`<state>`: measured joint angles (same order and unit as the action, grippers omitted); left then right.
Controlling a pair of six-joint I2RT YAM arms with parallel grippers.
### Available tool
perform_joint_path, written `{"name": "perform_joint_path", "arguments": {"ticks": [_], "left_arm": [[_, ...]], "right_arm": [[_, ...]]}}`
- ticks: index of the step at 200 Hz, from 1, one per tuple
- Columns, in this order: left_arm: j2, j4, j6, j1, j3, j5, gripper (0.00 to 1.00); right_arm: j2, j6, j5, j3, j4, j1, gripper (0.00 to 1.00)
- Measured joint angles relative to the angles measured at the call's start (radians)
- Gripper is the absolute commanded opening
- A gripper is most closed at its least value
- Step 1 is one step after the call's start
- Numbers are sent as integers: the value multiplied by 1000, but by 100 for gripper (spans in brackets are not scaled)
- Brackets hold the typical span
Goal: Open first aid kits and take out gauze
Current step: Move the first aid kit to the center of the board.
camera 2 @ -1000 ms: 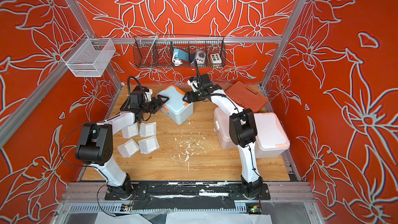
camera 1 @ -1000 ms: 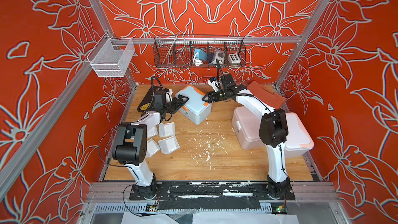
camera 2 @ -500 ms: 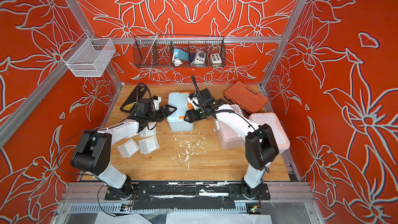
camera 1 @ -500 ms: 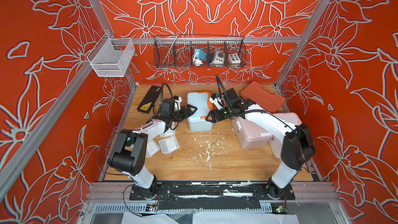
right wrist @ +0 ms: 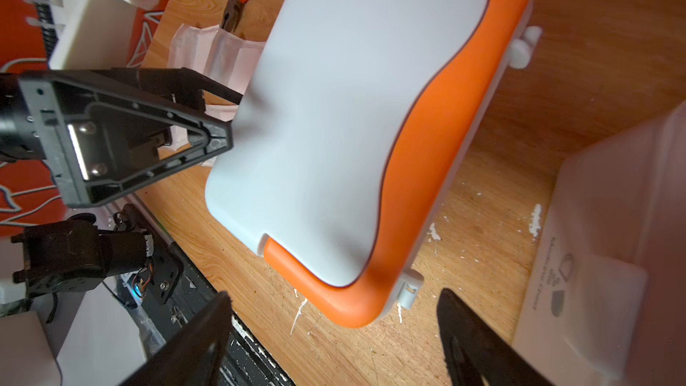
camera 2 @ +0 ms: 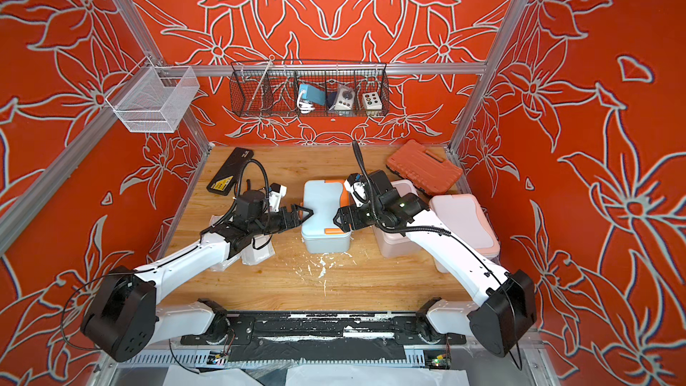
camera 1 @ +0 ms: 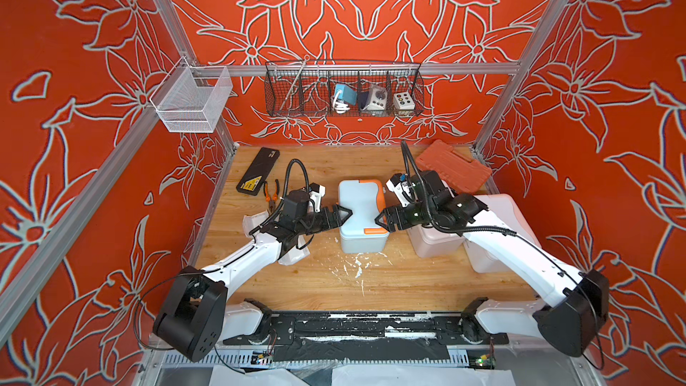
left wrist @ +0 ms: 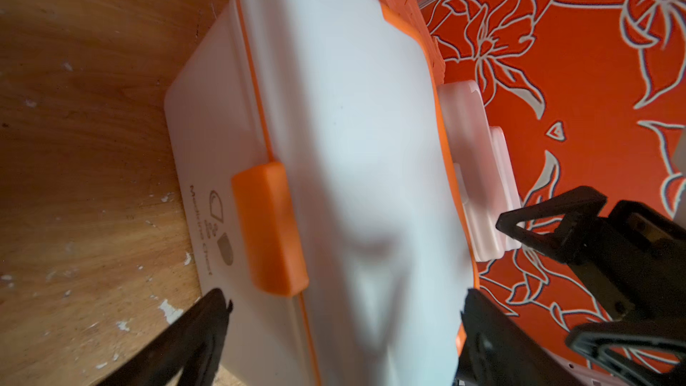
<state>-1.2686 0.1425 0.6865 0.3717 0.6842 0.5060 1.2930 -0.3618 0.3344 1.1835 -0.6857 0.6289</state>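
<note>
Both arms have swung forward and brought the blue-grey kit [camera 1: 362, 217] with them. A second ago it sat askew near the back of the bench [camera 1: 389, 287]; now it stands square in the middle, its orange latch [left wrist: 269, 232] facing the left arm and still fastened. That puts the clasp within reach, so I judge that unlatching comes next; the lid is not yet lifted.

The left pincer [camera 1: 342, 214] sits at the kit's left flank, spread wide, one finger low by the base and one up at the lid's edge, clamping nothing that I can see. The right pincer [camera 1: 383, 219] mirrors it at the right flank, also spread, its fingers clear of the plastic in the right wrist view. Both forearms reach low over the bench with wrists turned inward, pointing at each other across the kit.

Gauze packets [camera 1: 297, 254] lie on the bench beneath the left arm. The pale pink kit [camera 1: 432, 245] and the white kit [camera 1: 508, 217] stand beside the right arm, lids down.
</note>
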Motion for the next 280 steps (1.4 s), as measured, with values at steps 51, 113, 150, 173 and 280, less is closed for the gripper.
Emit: {"name": "perform_joint_path", "arguments": {"ticks": [51, 113, 150, 173, 280], "left_arm": [[-92, -4, -26, -47, 87, 43, 94], [-207, 24, -45, 48, 140, 138, 94], [-208, 39, -51, 87, 132, 161, 94], [-208, 51, -57, 86, 132, 158, 94], [-216, 130, -15, 85, 130, 115, 97]], "right_arm": [[37, 16, -60, 95, -48, 0, 87], [51, 50, -177, 102, -95, 0, 90], [51, 57, -222, 102, -99, -3, 92], [51, 58, -225, 102, -99, -3, 97], [19, -21, -338, 97, -105, -11, 98]]}}
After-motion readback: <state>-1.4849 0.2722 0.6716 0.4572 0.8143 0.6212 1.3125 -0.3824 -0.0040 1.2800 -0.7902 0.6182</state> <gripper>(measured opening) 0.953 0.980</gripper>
